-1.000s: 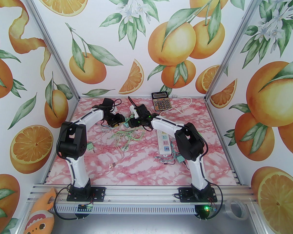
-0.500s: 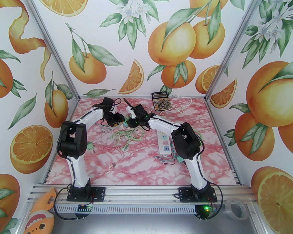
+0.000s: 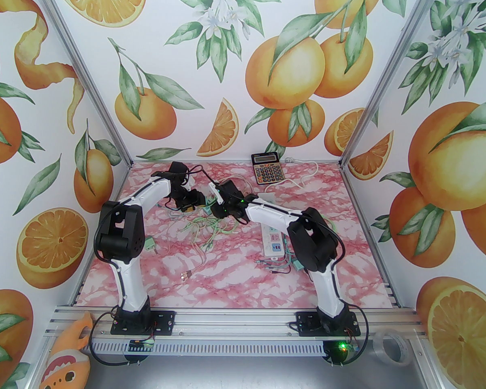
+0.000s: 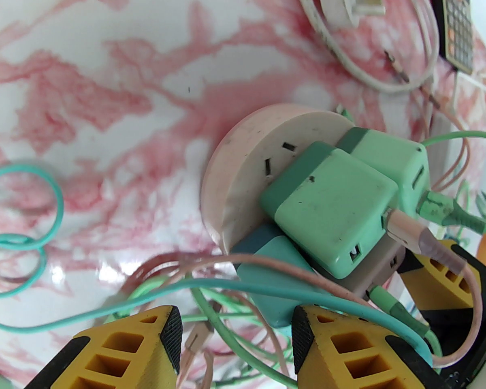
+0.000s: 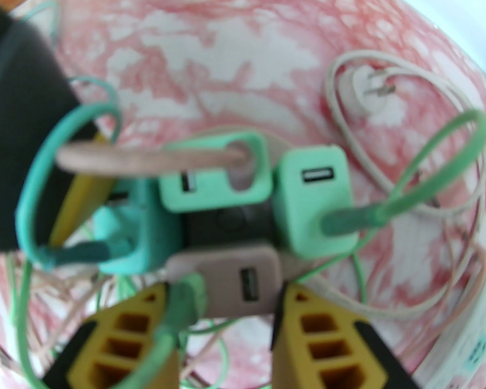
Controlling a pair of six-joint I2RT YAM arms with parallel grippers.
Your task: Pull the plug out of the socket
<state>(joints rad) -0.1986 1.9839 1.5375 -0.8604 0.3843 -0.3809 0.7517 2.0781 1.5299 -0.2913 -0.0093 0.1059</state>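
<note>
Jaws on right clamp pink plug (image 5: pixel 227 276), left jaws half-open beside crowded socket (image 4: pixel 243 148)

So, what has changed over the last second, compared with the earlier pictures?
The right gripper moved left, toward the round socket, and closed on the pink plug. The left gripper, the socket and the calculator stayed where they were.

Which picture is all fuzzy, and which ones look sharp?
Right wrist view: fuzzy all over, the pink plug smeared. Left wrist view: sharper, the round socket crisp, though the edges bend like a fishbowl. Top view: sharp and evenly lit.
</note>
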